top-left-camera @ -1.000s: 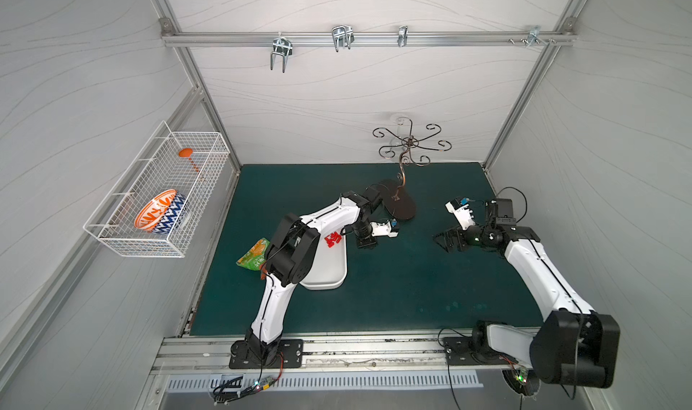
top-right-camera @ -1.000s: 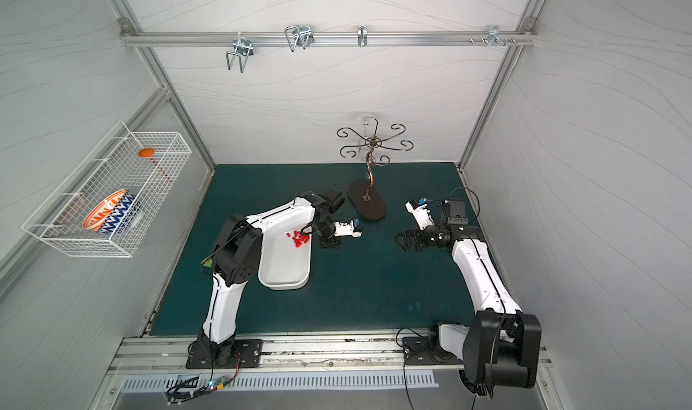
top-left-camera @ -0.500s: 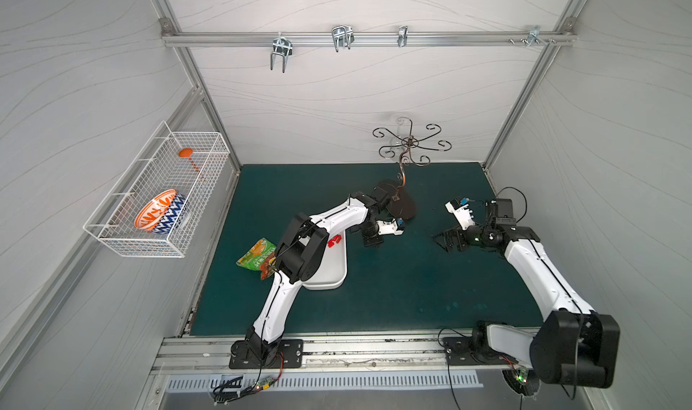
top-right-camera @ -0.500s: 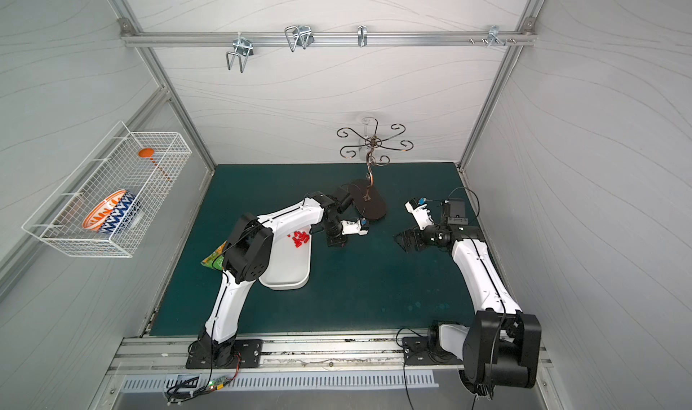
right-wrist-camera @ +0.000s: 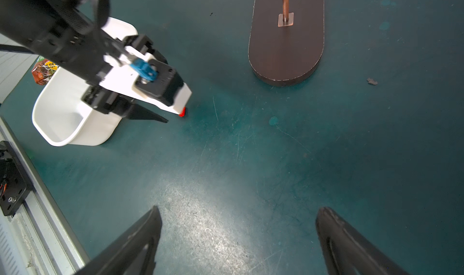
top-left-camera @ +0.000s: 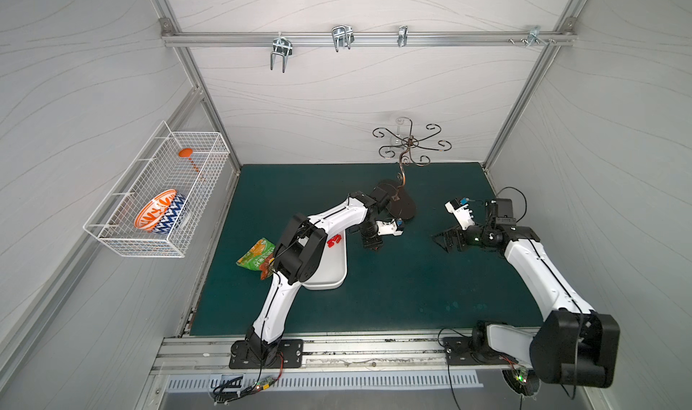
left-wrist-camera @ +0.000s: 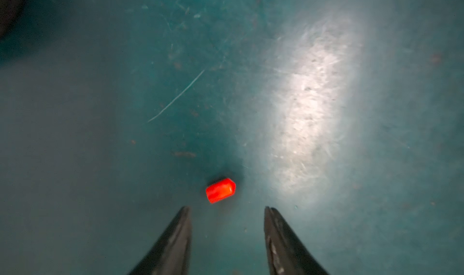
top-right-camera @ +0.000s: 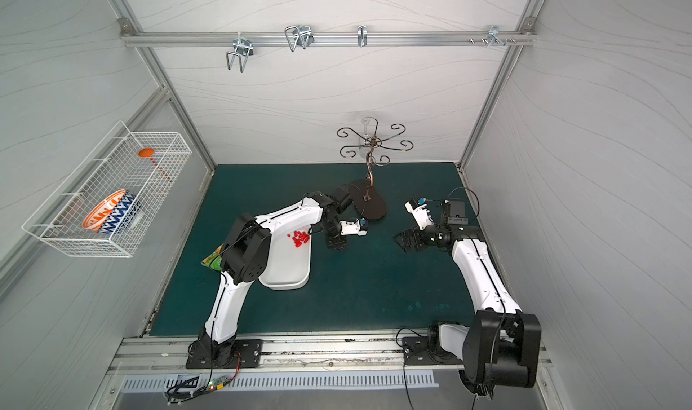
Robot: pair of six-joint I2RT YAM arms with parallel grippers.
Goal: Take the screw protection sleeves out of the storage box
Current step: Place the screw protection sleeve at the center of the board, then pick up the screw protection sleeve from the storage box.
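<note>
The arms (top-left-camera: 275,307) are white with big black joints (top-left-camera: 299,250). The left claw (left-wrist-camera: 227,208) has two black pointy fingers (left-wrist-camera: 175,241). Just behind it sits a white block (right-wrist-camera: 125,82) with a blue plug (right-wrist-camera: 144,69).

Storage box (top-left-camera: 331,269) half under left arm (top-left-camera: 299,250), snack packet (top-left-camera: 254,256) too.
</note>
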